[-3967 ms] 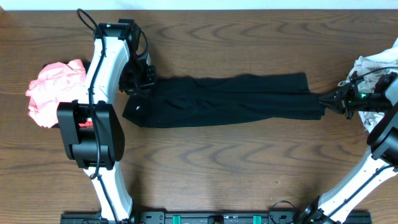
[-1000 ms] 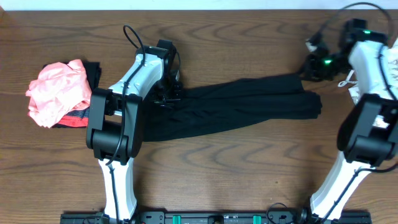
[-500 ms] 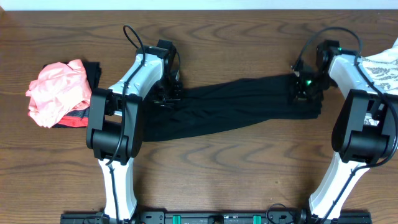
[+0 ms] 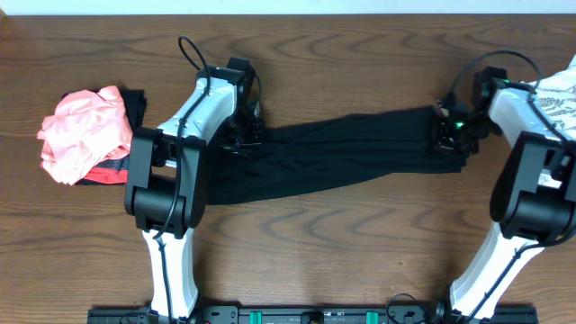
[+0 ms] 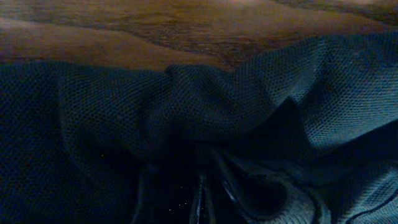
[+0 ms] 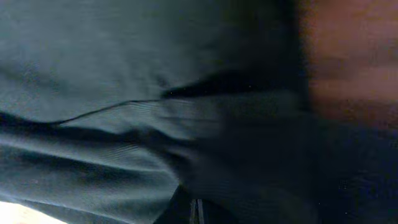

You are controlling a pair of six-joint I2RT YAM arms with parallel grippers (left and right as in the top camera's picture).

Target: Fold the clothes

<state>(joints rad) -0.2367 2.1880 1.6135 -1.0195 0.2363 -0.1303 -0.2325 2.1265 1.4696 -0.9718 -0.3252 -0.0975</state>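
Left gripper, right gripper clamped on black garment ends; pink garment visible overhead only.

Table open in front of black garment; pink heap left.

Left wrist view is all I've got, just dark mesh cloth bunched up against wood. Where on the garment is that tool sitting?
Observer: The left tool is on the far edge of the long black garment, near its left end.
Operator: Where's the other arm?
Observer: The right tool is shut and down on the garment's right end.
Operator: Any other clothes around?
Observer: A crumpled pink garment lies apart from the black one, further left.
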